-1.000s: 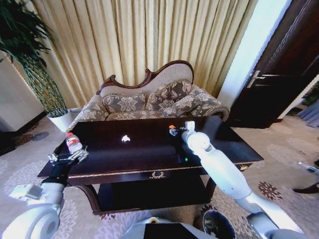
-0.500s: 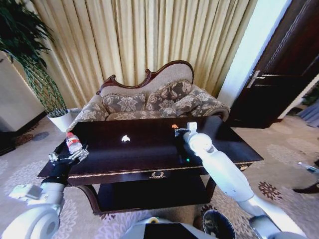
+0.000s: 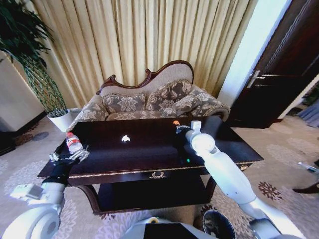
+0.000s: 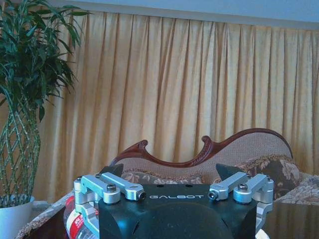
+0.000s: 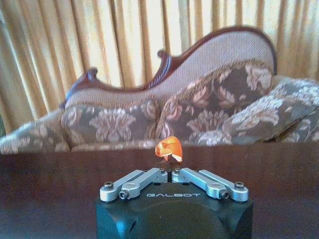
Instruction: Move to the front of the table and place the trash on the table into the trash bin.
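The dark-brown table [image 3: 149, 149] stands right in front of me. My right gripper [image 3: 178, 127] hovers over its far right part, shut on a tiny orange piece [image 3: 175, 122] of trash; the right wrist view shows the same orange piece [image 5: 168, 148] pinched at the fingertips of the gripper [image 5: 168, 160]. A crumpled white paper bit [image 3: 125, 139] lies mid-table. At the left end stands a clear bottle [image 3: 73, 142] with a red label. My left gripper [image 3: 70, 156] sits open just before it, the bottle [image 4: 75, 221] beside one finger. The dark round trash bin [image 3: 215, 223] sits on the floor near my base.
A patterned sofa [image 3: 149, 102] stands close behind the table, with curtains beyond. A white plant pot [image 3: 62, 120] with a tall plant is at the far left. A dark door [image 3: 284, 74] is on the right. Carpet surrounds the table.
My right gripper has risen and shifted slightly right and away, carrying the orange piece off the tabletop. The left arm and the bottle have not moved.
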Available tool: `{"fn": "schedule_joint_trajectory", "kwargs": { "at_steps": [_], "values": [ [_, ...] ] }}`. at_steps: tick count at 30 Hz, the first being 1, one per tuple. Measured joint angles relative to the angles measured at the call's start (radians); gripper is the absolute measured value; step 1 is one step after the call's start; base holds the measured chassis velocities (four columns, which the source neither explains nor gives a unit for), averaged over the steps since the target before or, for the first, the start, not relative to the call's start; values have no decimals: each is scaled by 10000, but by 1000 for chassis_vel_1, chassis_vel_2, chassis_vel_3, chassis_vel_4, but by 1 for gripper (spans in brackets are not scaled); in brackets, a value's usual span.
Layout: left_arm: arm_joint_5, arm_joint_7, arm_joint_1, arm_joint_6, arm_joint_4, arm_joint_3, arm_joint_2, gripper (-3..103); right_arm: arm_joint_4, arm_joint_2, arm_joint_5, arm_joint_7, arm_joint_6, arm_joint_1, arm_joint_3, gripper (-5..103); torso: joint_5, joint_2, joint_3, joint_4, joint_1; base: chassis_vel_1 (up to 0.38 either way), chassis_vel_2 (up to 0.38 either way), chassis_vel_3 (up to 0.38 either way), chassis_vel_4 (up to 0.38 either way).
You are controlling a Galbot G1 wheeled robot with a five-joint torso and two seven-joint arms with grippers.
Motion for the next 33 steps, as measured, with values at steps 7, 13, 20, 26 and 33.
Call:
{"fn": "schedule_joint_trajectory", "kwargs": {
  "at_steps": [7,13,20,26,33],
  "values": [
    [55,19,1,-24,-14,40,-25,100,663,-46,-322,-643,1153,-1005,1409,0,0,0,0,-1,0,0,0,0,0],
    [117,30,-27,-37,-52,166,-6,100,1382,-295,-652,-1157,1581,-2056,2751,0,1,0,-1,-3,-1,0,0,0,0],
    [207,21,-93,-36,-63,284,21,100,1684,-484,-1582,-1481,2087,-2563,3219,0,-1,0,-1,1,0,0,0,0,0],
    [208,22,-138,-37,-23,178,103,100,1740,-370,-2377,-1938,2410,-2941,3324,0,0,0,0,0,0,0,0,0,0],
    [190,21,-136,-36,-28,148,118,100,1992,-370,-2511,-1972,2205,-3183,3439,0,-1,0,-1,-1,0,0,0,0,0]
  ]
}}
